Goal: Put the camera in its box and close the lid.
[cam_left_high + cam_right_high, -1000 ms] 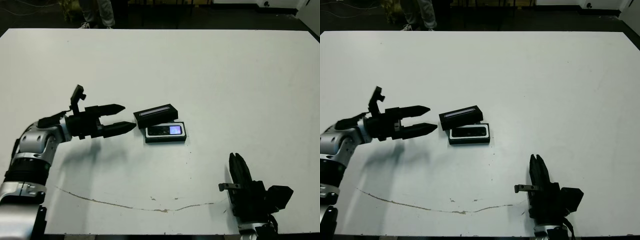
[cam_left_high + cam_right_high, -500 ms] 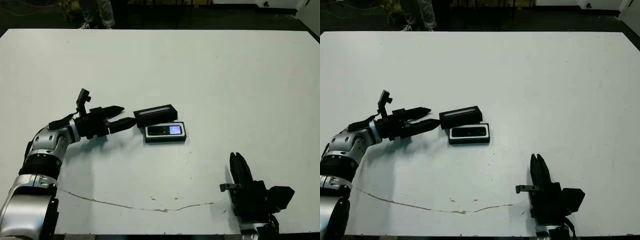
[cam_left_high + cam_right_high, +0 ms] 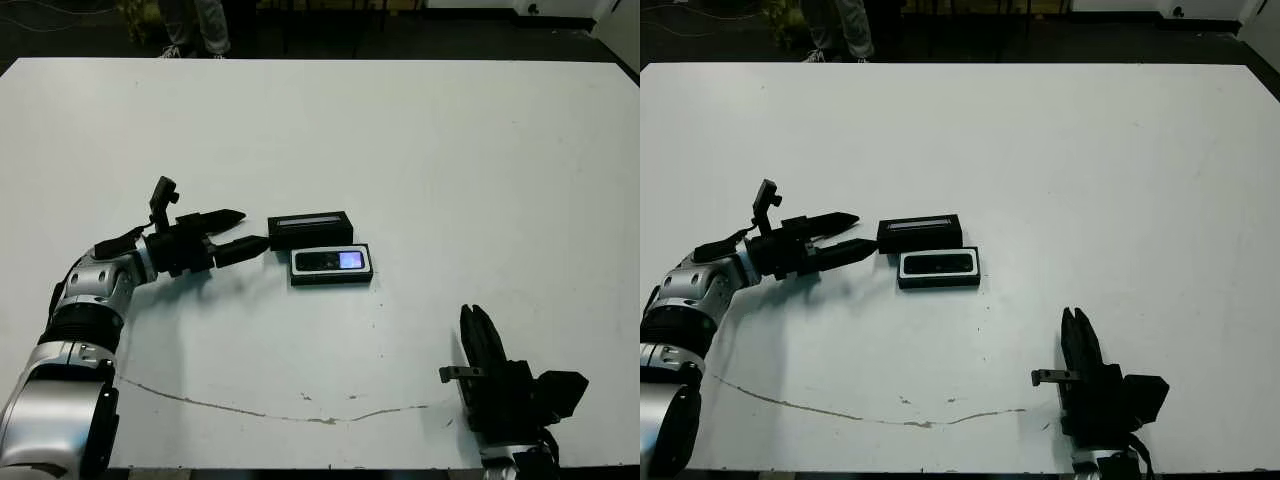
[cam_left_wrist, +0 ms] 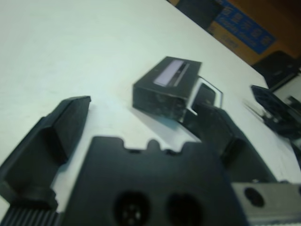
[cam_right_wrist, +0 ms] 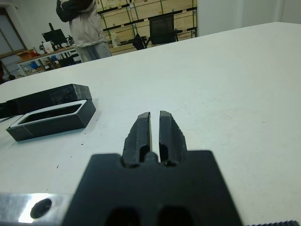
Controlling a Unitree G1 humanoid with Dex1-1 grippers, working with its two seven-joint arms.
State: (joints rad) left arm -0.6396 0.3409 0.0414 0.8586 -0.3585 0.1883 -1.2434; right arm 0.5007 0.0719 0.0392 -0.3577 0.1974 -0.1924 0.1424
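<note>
The camera (image 3: pixel 332 262) lies in its box (image 3: pixel 331 277) in the middle of the white table (image 3: pixel 450 160), the lid (image 3: pixel 310 229) sits just behind it, the left gripper (image 3: pixel 243 229) has its fingers apart at the lid's end, and the right gripper (image 3: pixel 478 335) rests pressed together near the front edge.

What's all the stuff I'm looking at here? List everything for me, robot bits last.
table: one, white, fills the view, a thin brownish scuff line near its front edge.
lid: one, black with a grey strip on top, mid-table, just behind the box.
box: one, black tray with white lining, in front of the lid.
camera: one, black with a bluish screen, lying inside the box.
person: one, grey top, standing beyond the table's far edge.
left gripper: one, black, open, fingertips at the lid's left end.
right gripper: one, black, shut, near the table's front edge, apart from everything.
</note>
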